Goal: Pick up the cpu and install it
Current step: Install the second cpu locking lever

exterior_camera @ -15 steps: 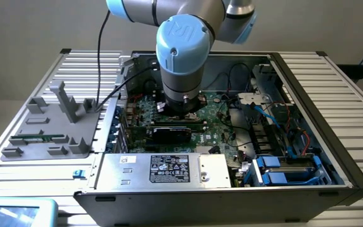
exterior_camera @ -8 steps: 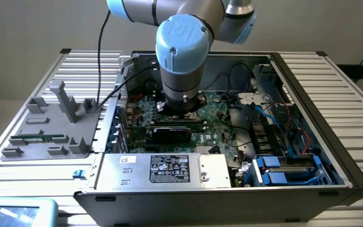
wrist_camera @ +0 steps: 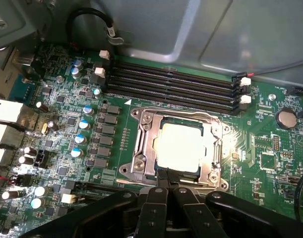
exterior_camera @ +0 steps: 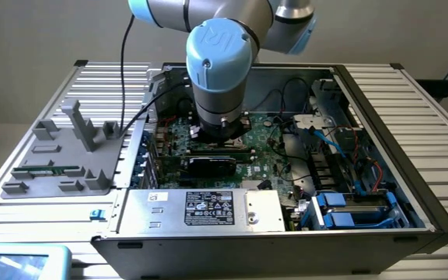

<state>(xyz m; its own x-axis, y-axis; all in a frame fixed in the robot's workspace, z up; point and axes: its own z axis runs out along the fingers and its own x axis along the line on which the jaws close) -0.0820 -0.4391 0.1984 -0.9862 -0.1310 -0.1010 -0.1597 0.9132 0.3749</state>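
Black gripper [wrist_camera: 168, 191] fingers pressed together, pointing at the near edge of the cpu [wrist_camera: 181, 147], which sits inside the metal socket frame [wrist_camera: 141, 148] on the motherboard [wrist_camera: 67, 124].

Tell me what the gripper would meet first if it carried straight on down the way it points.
Probably the cpu, the flat square chip with a shiny silver top, lying within the metal-framed socket on the green motherboard. The shut gripper points at its near edge; the remaining gap is unclear.

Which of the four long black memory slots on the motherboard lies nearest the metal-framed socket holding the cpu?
The slot on the socket side of the row, running just beside the frame that surrounds the cpu; the other three lie beyond it, towards the case wall.
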